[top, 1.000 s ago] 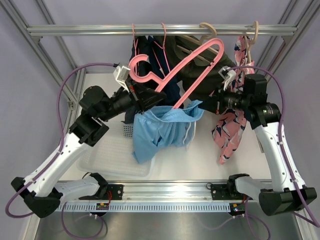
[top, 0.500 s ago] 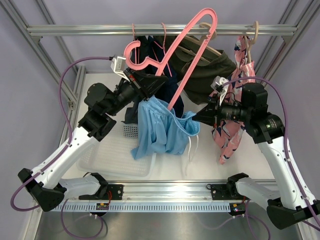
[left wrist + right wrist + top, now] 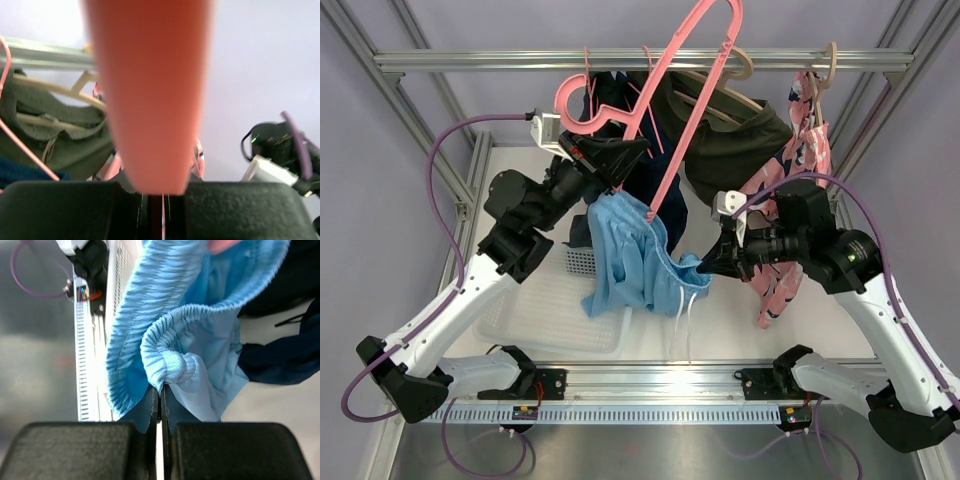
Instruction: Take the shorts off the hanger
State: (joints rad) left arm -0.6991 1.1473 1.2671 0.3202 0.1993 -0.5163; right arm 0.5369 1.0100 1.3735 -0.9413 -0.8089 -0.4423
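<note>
Sky-blue shorts [image 3: 635,255] droop from the tilted pink hanger [image 3: 670,120] over the bench [image 3: 740,330] in the overhead view; the left wrist shows my left jaws clamping that hanger, the right wrist my right jaws pinching the waistband [image 3: 170,365], so I'd hold firm and pull steadily.

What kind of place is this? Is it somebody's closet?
Probably a robot test lab, not a closet: a bare metal rail holds hangers, two robot arms are mounted at the table edge, and purple cables trail around.

shorts [image 3: 625,265] on hanger [image 3: 672,168], above tray [image 3: 535,320]
</note>
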